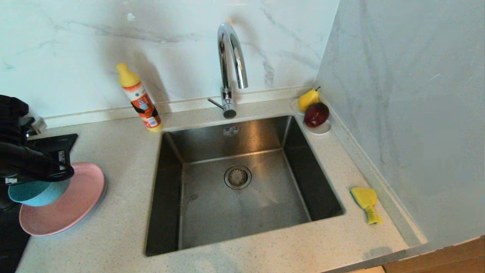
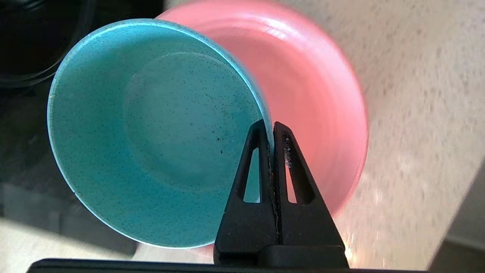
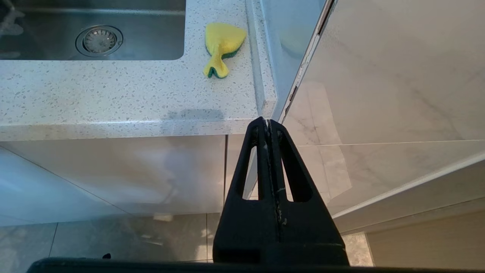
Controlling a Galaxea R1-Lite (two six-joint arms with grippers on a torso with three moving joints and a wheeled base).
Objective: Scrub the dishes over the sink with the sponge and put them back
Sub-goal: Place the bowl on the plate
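At the far left of the counter my left gripper is shut on the rim of the teal bowl. The bowl hangs tilted just above the pink plate, which lies flat on the counter. The yellow sponge, green underneath, rests on the counter right of the sink, close to the side wall. My right gripper is shut and empty, parked below the counter's front edge, out of the head view.
A tall chrome tap rises behind the sink, with the strainer drain below. An orange yellow-capped bottle stands at the back left. A white saucer holds a pear and an apple. A black hob lies behind the plate.
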